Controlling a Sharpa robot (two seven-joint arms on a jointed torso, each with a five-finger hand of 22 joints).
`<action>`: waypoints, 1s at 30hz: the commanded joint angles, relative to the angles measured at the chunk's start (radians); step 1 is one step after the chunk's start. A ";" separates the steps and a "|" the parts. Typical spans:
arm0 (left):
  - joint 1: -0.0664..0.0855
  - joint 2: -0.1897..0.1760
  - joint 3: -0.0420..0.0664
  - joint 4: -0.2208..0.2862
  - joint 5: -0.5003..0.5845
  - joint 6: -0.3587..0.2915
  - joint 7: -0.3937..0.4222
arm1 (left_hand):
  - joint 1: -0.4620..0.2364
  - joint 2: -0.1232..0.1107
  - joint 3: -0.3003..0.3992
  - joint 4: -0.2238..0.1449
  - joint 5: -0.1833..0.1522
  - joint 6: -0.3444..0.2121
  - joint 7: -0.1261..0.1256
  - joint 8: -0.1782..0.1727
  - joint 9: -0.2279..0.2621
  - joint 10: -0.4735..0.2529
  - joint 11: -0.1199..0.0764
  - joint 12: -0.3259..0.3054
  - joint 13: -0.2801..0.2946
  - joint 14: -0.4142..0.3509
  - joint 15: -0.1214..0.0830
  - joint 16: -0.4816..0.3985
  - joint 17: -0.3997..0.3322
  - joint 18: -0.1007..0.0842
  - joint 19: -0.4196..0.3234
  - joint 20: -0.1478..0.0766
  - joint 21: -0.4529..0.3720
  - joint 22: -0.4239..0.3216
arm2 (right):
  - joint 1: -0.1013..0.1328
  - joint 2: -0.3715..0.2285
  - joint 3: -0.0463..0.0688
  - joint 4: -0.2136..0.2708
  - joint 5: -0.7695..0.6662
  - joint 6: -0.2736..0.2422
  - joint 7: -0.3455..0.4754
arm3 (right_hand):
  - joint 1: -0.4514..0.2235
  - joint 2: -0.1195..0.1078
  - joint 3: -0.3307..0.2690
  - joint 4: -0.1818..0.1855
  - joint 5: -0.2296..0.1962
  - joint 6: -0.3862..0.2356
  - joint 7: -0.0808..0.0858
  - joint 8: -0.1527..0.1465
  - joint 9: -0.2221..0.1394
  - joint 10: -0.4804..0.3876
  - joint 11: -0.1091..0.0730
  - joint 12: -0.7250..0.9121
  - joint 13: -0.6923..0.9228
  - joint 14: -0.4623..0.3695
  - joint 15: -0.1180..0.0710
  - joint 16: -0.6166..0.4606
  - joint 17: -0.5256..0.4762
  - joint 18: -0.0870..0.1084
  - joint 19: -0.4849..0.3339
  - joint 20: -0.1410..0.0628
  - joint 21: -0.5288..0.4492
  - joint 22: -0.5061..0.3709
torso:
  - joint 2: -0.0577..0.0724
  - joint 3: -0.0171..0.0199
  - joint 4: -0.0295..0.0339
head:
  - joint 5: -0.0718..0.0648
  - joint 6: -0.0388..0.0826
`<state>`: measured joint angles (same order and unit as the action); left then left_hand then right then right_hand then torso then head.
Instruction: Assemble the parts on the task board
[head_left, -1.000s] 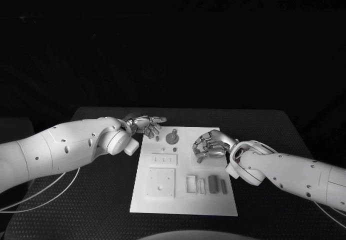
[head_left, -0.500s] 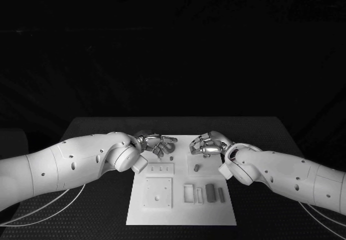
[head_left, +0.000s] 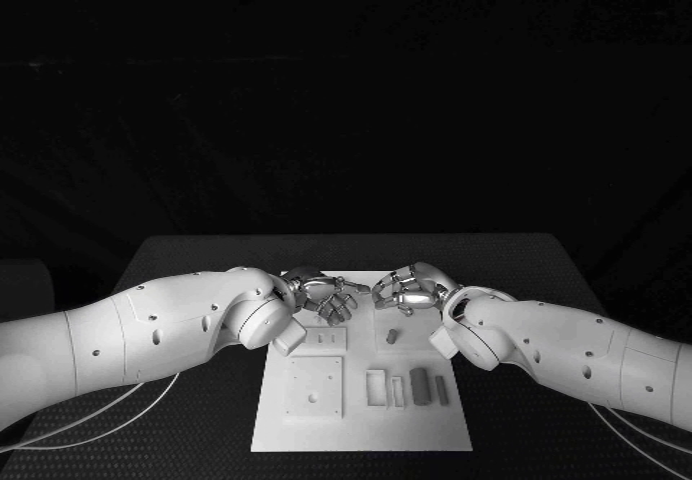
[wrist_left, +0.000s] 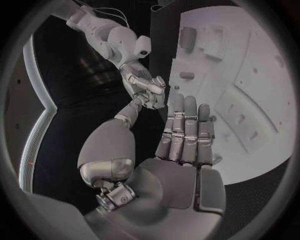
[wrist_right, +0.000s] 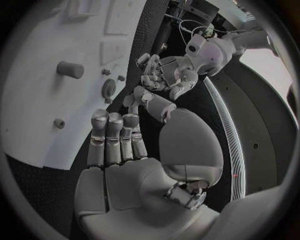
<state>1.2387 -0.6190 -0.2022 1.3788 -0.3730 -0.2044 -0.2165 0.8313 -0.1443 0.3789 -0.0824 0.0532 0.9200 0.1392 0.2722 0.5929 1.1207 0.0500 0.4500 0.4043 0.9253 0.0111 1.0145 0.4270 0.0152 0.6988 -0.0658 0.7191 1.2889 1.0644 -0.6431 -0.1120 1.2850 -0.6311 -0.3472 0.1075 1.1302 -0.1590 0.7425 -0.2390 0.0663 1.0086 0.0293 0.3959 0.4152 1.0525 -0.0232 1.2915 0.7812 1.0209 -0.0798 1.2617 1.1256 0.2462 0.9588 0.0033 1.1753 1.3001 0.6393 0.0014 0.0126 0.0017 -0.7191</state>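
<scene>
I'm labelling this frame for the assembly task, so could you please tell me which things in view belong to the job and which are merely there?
Belongs to the job:
task board
dark upright peg
grey block
left hand, empty
right hand, empty

Merely there:
black table
cables trailing under the left arm

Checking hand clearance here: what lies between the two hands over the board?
In the head view, bare white task board shows in the narrow gap between the left hand and right hand; no part sits there, and neither hand holds anything.
</scene>
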 joint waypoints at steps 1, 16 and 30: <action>0.001 0.004 0.001 0.002 -0.010 0.014 0.000 | -0.006 -0.002 -0.007 -0.001 0.002 -0.007 0.002 -0.007 -0.005 -0.002 0.004 -0.006 -0.002 -0.005 -0.002 -0.007 0.001 0.016 -0.002 -0.023 -0.005 0.001 | 0.000 0.003 0.001 0.013 0.010 0.023 0.013 | -0.003 0.009 0.000 -0.007 0.004 0.052 0.055 0.006 0.072 -0.008 -0.001 0.002 0.001 -0.008 -0.002 0.005 -0.001 0.016 -0.005 0.001 -0.001 0.001 | -0.001 -0.0004 -0.0002 | -0.001 -0.003; 0.001 0.008 0.001 0.001 -0.004 0.014 -0.005 | 0.000 0.019 -0.008 0.000 0.008 0.002 0.003 -0.009 -0.012 -0.003 0.004 -0.008 -0.002 -0.005 -0.001 -0.009 0.004 0.016 -0.001 -0.023 -0.009 0.005 | 0.000 0.009 0.001 0.038 0.005 0.028 0.016 | -0.006 0.013 -0.003 -0.011 0.007 0.051 0.056 0.004 0.074 -0.009 0.000 0.003 0.001 -0.010 -0.001 0.007 -0.002 0.016 -0.006 0.002 0.000 0.001 | -0.001 -0.0004 0.0018 | 0.004 -0.011; 0.002 0.013 0.002 0.001 -0.005 0.026 -0.016 | 0.038 0.061 -0.017 -0.038 0.048 0.028 -0.006 -0.008 -0.024 -0.001 0.005 -0.011 -0.003 -0.003 -0.001 -0.011 0.012 0.012 0.003 -0.021 -0.017 0.017 | 0.000 0.015 0.001 0.043 0.005 0.024 0.018 | -0.008 0.015 -0.005 -0.014 0.009 0.050 0.056 0.003 0.076 -0.010 0.000 0.003 0.001 -0.010 -0.001 0.008 -0.003 0.016 -0.007 0.002 0.000 0.001 | 0.000 -0.0004 0.0007 | 0.004 -0.017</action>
<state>1.2391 -0.6085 -0.2015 1.3772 -0.3766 -0.1975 -0.2296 0.8698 -0.0960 0.3623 -0.1137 0.0960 0.9414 0.1355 0.2665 0.5702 1.1205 0.0502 0.4451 0.4026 0.9253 0.0111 1.0068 0.4379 0.0152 0.6988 -0.0659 0.7076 1.3043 1.0644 -0.6284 -0.1118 1.3259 -0.6273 -0.3341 0.1124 1.1223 -0.1511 0.7396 -0.2473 0.0707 1.0025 0.0353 0.3975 0.4152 1.0525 -0.0232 1.2916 0.7813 1.0175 -0.0833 1.2662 1.1247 0.2457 0.9588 0.0033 1.1753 1.3002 0.6382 0.0011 0.0139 0.0049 -0.7345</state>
